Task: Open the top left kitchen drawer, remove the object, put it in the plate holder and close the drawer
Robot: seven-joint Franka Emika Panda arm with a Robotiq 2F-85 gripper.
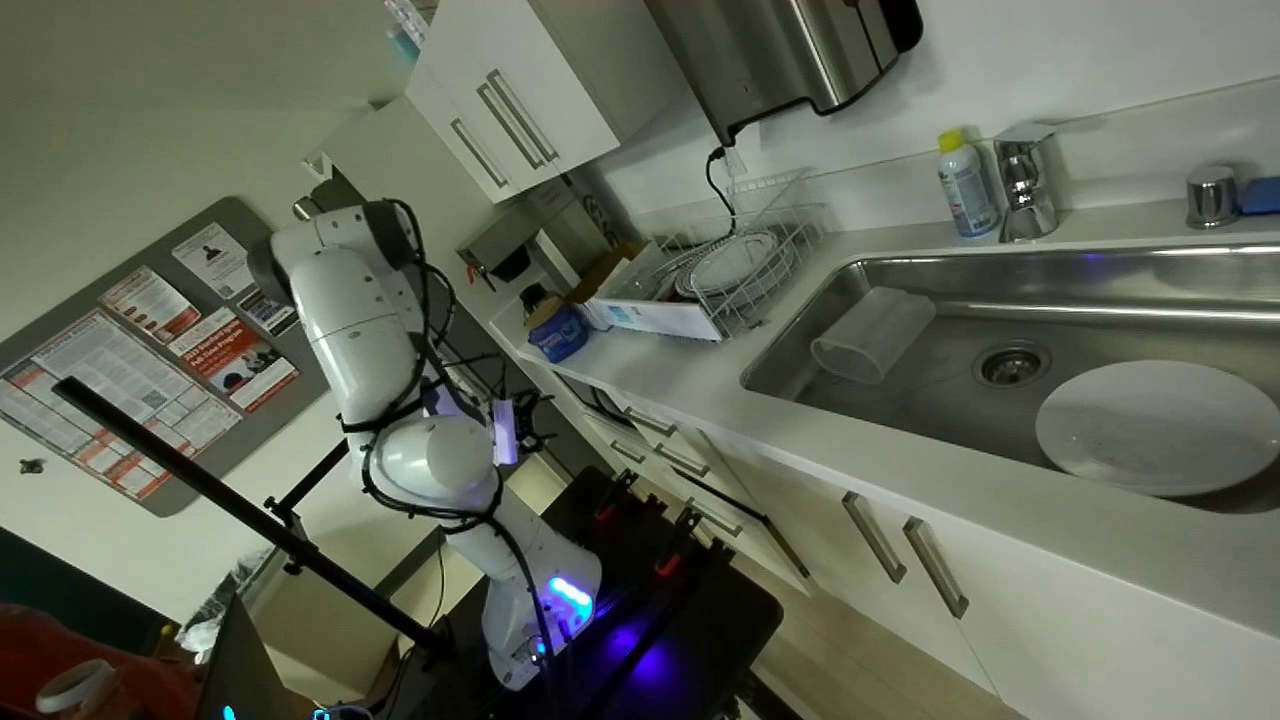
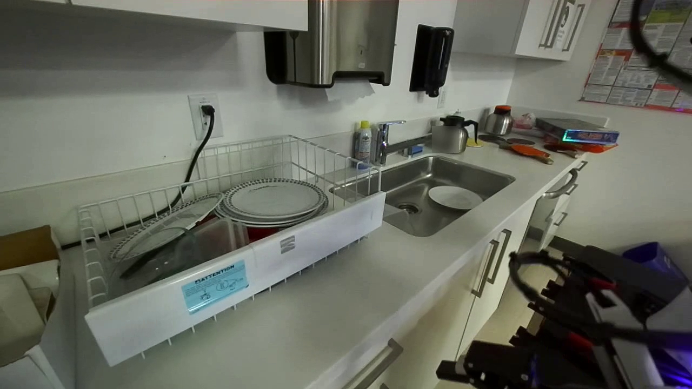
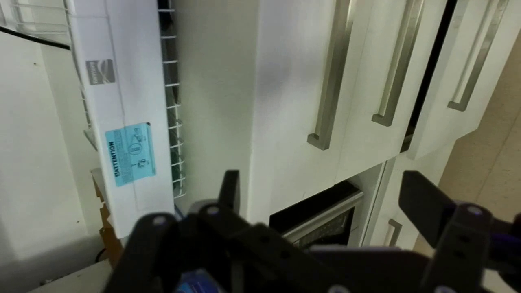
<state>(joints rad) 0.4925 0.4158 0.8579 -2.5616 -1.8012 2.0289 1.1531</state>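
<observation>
The top left drawer (image 3: 299, 101) shows in the wrist view with its flat white front and silver bar handle (image 3: 329, 81); its handle also shows in an exterior view (image 1: 650, 421). The drawer appears shut, so its inside and the object are hidden. The plate holder appears to be the wire rack on the counter, with a white front panel in the wrist view (image 3: 136, 101) and in both exterior views (image 1: 660, 318) (image 2: 313, 235); it holds several plates. My gripper (image 3: 324, 195) is open and empty, facing the drawer fronts from a short distance. It is small in an exterior view (image 1: 540, 422).
A second drawer (image 3: 374, 89) is below, and a lower drawer (image 3: 452, 110) stands slightly out with a dark gap above it. Beside them is a recess with an appliance (image 3: 325, 228). The sink (image 1: 960, 420) holds a white plate (image 1: 1160, 425) and a clear container (image 1: 870, 335).
</observation>
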